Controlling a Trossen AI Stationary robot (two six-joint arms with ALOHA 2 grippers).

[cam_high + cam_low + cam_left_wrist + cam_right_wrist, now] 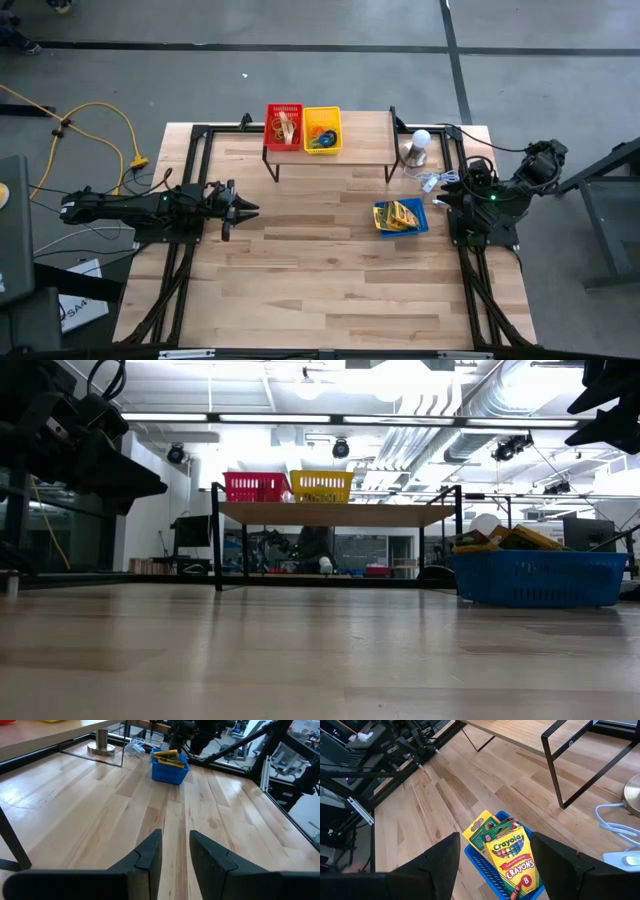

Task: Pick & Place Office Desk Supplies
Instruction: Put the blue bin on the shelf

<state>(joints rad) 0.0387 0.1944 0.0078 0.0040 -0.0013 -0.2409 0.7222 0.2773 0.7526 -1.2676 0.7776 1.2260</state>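
Observation:
Yellow-and-green crayon boxes lie stacked in a blue basket on the table's right half, their ends sticking up over its rim. My right gripper hovers open to the right of that basket, tilted toward the boxes, touching nothing. On a raised wooden shelf at the far edge stand a red basket with tan rubber bands and a yellow basket with small coloured items. My left gripper waits open over the table's left side, with nothing between its fingers.
A white round bulb on a metal base stands beside the shelf's right leg, with a tangle of white wire next to it. Black frame rails run along both table sides. Bare wood fills the middle and near part.

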